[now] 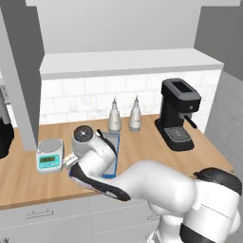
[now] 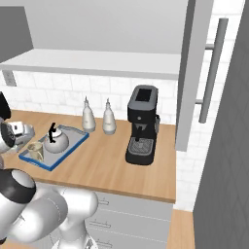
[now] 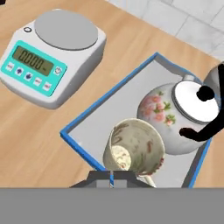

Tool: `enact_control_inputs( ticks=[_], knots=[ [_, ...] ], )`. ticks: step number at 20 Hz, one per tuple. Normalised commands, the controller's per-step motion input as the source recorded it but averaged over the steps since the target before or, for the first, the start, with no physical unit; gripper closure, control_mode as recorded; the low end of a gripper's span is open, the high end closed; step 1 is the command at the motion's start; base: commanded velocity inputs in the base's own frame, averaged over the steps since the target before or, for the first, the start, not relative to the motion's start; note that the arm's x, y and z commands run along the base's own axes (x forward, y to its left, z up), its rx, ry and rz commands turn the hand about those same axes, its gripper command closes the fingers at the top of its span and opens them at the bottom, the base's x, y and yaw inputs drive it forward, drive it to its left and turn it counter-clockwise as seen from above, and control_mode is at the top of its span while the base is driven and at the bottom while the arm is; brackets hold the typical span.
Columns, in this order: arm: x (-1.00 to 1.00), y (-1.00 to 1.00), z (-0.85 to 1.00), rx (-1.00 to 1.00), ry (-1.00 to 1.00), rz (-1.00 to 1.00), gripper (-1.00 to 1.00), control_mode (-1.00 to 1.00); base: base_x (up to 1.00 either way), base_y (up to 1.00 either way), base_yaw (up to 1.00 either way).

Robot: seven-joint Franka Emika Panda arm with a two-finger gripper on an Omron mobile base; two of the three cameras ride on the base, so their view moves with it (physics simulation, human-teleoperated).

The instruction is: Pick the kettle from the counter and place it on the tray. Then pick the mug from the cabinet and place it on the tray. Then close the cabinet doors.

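- Step: mug (image 3: 133, 148) sits on the tray (image 3: 94, 114) right beside the kettle (image 3: 175, 114), so both placements look done
- gripper (image 3: 111, 176) pressed together just above the mug, pinching nothing
- Next: lift clear, reach the cabinet door (image 2: 193, 73), push it closed
- Tray holds kettle + mug; scale (image 3: 51, 54) sits apart on the counter (image 3: 26, 144)
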Motion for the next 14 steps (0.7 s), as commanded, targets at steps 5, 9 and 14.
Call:
enact_control_inputs(
  ticks=[5, 9, 14],
  knots=[
    [-0.18, 0.37, 0.19, -0.16, -0.32, 0.00, 1.00, -1.00, 0.00, 0.00, 0.00],
    [-0.16, 0.30, 0.12, -0.18, -0.34, 0.00, 1.00, -1.00, 0.00, 0.00, 0.00],
    [-0.15, 0.55, 0.49, -0.19, -0.33, -0.03, 1.00, -1.00, 0.00, 0.00, 0.00]
  ],
)
